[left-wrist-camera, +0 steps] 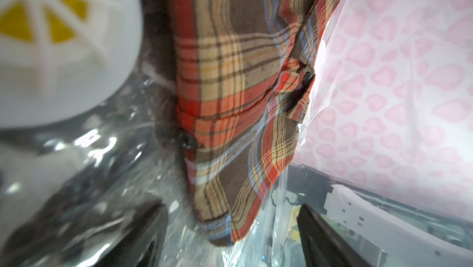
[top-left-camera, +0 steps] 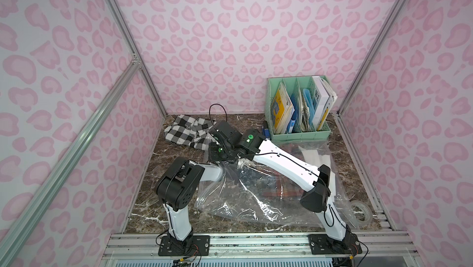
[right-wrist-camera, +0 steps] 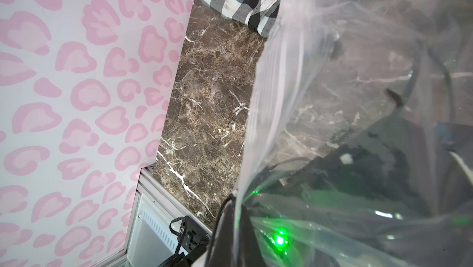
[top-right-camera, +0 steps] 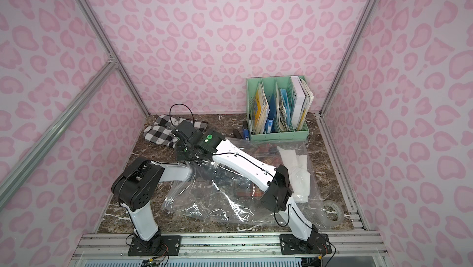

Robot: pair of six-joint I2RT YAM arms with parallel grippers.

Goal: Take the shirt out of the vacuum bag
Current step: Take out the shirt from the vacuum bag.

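The vacuum bag (top-left-camera: 243, 201) lay crumpled across the marble tabletop (top-left-camera: 158, 158), from the centre towards the right. The right claw (right-wrist-camera: 233, 209) was pressed together on the bag's left edge, pinching the film off the table. The left claw (left-wrist-camera: 230, 227) was inside the bag with its fingers (left-wrist-camera: 143, 227) spread. A corner of the red-and-brown plaid shirt (left-wrist-camera: 230, 99) lay between them, not clamped, near the white valve (left-wrist-camera: 51, 48). A black-and-white checked shirt (top-left-camera: 186, 130) lay outside the bag at the far left.
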